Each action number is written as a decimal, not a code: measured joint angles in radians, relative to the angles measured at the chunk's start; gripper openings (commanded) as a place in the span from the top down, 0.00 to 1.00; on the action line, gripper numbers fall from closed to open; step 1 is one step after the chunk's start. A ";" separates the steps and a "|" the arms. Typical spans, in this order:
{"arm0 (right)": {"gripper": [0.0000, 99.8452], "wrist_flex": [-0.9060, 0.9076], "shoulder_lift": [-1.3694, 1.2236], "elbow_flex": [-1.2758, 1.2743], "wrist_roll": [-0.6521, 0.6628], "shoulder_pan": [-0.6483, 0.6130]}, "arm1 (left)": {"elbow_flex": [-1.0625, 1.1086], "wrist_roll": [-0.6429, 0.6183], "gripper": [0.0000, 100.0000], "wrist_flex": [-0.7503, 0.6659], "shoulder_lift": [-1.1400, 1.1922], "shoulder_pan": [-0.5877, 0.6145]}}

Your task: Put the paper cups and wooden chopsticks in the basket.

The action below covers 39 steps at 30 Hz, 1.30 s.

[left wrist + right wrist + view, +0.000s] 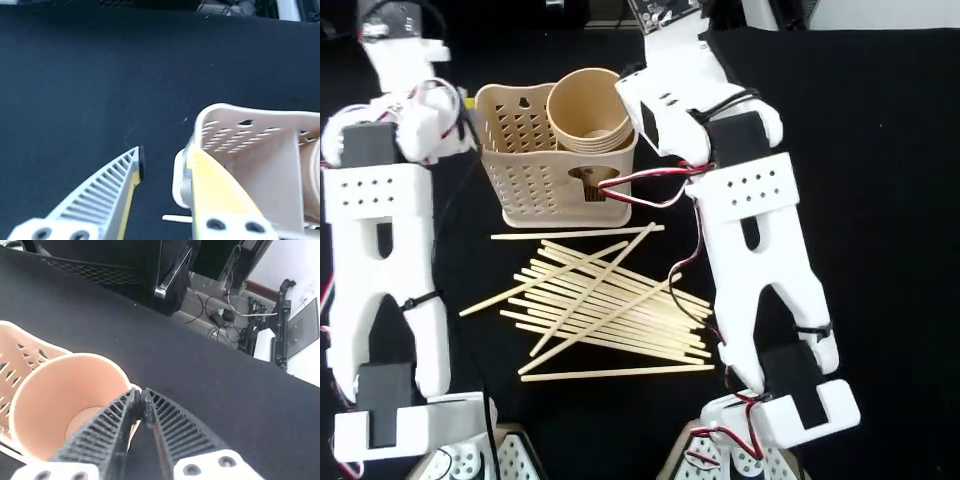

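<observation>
Shut and empty near the rim of the paper cups (55, 390), your right gripper (140, 402) leaves them seated in the basket (20, 347) below it.
Left gripper (164, 159) sits partly open just beside the basket wall, likely bracing it; wooden chopsticks (610, 305) lie loose, nearer you than both.

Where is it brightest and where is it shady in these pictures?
High view: the chopsticks stand out bright on the black cloth, with no shadow to see. Right wrist view: the paper cup is bright at its rim, shadier down inside; the far wall glares white. Left wrist view: the basket is shadier inside.
</observation>
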State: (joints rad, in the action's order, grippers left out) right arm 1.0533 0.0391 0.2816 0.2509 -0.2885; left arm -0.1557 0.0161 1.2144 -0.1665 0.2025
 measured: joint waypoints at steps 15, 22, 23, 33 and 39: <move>0.99 -0.014 -0.055 -0.049 -0.002 0.000 | 0.037 0.012 0.83 0.262 -0.075 0.157; 0.99 -0.011 -0.032 -0.057 -0.002 0.000 | 0.542 0.061 0.83 0.032 -0.376 0.169; 0.99 -0.011 -0.025 -0.055 -0.002 0.000 | 0.638 0.063 0.83 -0.014 -0.431 0.169; 0.99 -0.009 0.071 -0.126 -0.002 -0.057 | 1.303 0.068 0.83 -0.348 -0.835 0.169; 0.99 -0.009 0.081 -0.187 -0.002 -0.061 | 1.481 0.068 0.83 -0.402 -1.003 0.169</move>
State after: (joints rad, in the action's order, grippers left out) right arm 1.0441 0.1204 0.0944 0.2493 -0.3498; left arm 1.3249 0.0836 0.8124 -1.1699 0.3713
